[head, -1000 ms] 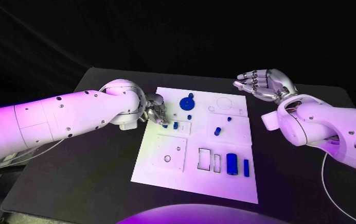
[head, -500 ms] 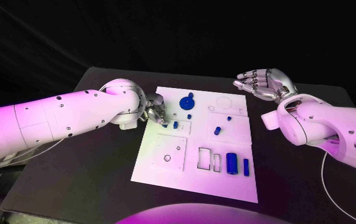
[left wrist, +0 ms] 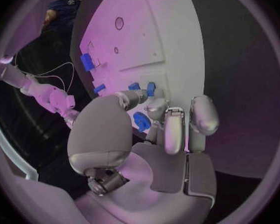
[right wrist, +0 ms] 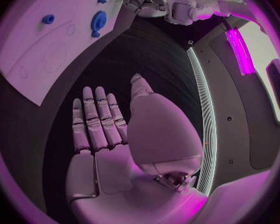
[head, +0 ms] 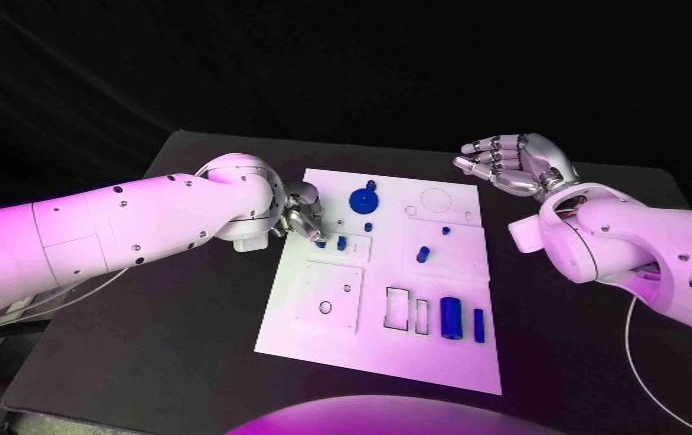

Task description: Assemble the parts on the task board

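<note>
The white task board (head: pixel 378 355) lies in the middle of the black table. Blue parts sit on it: a round one (head: pixel 364 199) at the far side, small ones (head: pixel 423 253) in the middle, and a long cylinder (head: pixel 451 317) beside a thin bar (head: pixel 479 325) near the front. My left hand (head: pixel 303 217) hovers at the board's left edge, fingers curled down. Its fingertips (left wrist: pixel 157 104) meet right beside two small blue parts (left wrist: pixel 150 88); I cannot tell whether they pinch one. My right hand (head: pixel 512 165) is held off the board's far right corner, palm inward, fingers together and holding nothing.
A square plate (head: pixel 329 295) with two holes and two rectangular slots (head: pixel 397 308) occupy the board's near half. Black table (head: pixel 159 335) surrounds the board on both sides. My left forearm (head: pixel 144 225) crosses the table's left part.
</note>
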